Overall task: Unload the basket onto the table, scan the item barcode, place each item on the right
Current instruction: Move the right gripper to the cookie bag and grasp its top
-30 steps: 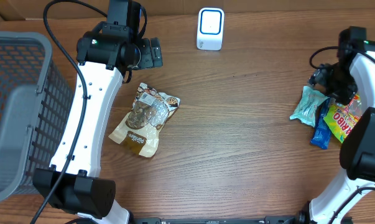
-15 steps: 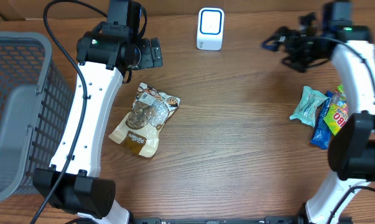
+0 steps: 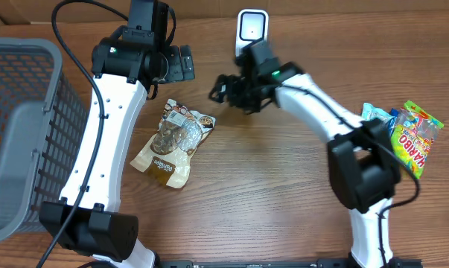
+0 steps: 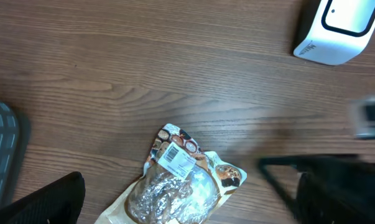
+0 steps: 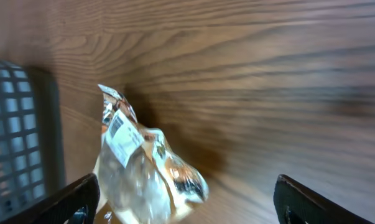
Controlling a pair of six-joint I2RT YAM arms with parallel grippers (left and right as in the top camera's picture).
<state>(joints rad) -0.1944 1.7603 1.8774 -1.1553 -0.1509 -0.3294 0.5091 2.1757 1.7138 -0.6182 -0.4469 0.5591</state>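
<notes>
1. The right gripper [image 3: 221, 88] hangs over bare wood between scanner and pouch. Its fingers are wide apart, with nothing between them. Its wrist picture is smeared.
2. The left gripper [image 3: 181, 64] sits above the pouch's top end, also spread wide and empty.
3. The task's thing is a clear crinkled snack pouch with brown contents and a tan lower band [image 3: 172, 141]. It lies flat on the dark wooden table [image 3: 284, 193], just beside the left arm and near the right gripper. Its white barcode label [image 4: 176, 158] faces up near the top end.
4. Risk: the film looks slick and the pouch lies flat. A pinch from above may catch only a fold and slip, or shove the pouch along the wood.
5. Risk: pads closing on the top end could cover the label, leaving nothing to read.
6. Risk: the label must be turned towards the scanner's window. Held loosely by one corner, the bag may swing or sag away from it.
7. Risk: both grippers stand near each other above the same pouch. If both reach for it, they could clash.
8. Around: the white box scanner with a blue-rimmed window [image 3: 252, 33] stands at the back edge. The right arm lies just in front of it, partly in the way.
9. The grey mesh basket [image 3: 23, 126] is at the far left and the heap of bright sweet packets [image 3: 410, 134] at the far right. Both are well apart from the pouch.
</notes>
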